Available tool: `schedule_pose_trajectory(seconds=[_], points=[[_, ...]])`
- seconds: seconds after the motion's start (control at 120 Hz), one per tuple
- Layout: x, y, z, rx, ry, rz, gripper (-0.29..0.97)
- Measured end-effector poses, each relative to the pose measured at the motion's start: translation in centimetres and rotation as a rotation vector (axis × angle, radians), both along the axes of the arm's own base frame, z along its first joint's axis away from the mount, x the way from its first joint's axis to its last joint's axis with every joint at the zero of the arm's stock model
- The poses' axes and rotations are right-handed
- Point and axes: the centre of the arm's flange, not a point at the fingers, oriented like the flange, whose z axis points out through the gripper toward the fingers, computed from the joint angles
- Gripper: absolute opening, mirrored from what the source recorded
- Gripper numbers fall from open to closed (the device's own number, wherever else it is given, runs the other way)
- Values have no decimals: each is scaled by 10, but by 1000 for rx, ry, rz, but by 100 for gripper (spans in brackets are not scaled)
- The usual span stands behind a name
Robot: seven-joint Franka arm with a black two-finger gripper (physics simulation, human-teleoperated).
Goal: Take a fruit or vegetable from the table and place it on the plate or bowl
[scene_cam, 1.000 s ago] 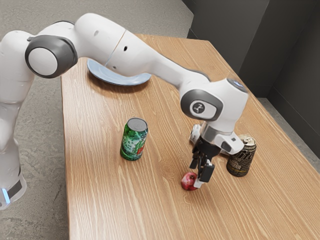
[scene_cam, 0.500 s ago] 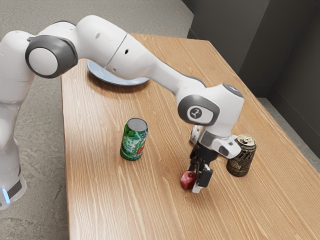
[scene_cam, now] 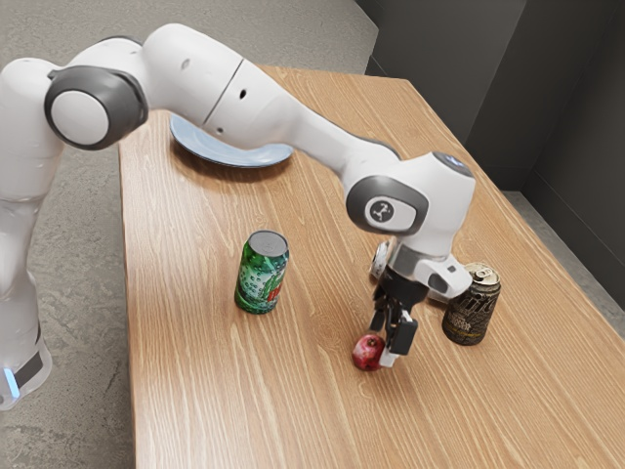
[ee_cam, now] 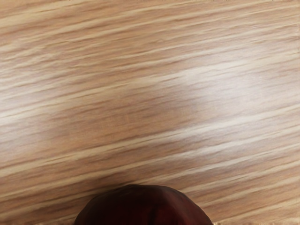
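A: Red apple; where is it?
B: Down at the surface of the wooden table, in the half nearer the camera, closer to the edge at the exterior view's right than to the opposite edge; the black gripper points down right against it.
A: Is the pincer closed on it?
B: I cannot tell; the gripper hides the apple's far side; in the wrist view the apple sits just under the hand, with bare table grain beyond it.
A: And the plate?
B: 1 pale blue plate lies near the far corner at the exterior view's left, partly hidden by the arm, well apart from the apple.
A: Anything else?
B: 2 upright cans; a green can near the table's middle, and a dark can just beside the gripper, toward the right-hand edge.
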Motion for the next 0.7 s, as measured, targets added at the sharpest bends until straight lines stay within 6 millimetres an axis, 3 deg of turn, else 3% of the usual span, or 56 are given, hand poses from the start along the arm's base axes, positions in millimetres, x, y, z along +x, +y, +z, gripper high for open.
schedule_pose_trajectory(seconds=[0.175, 0.7], points=[[-9, -12, 1, 0, 3, -22, 68], [-14, -8, -12, -5, 36, -17, 68]])
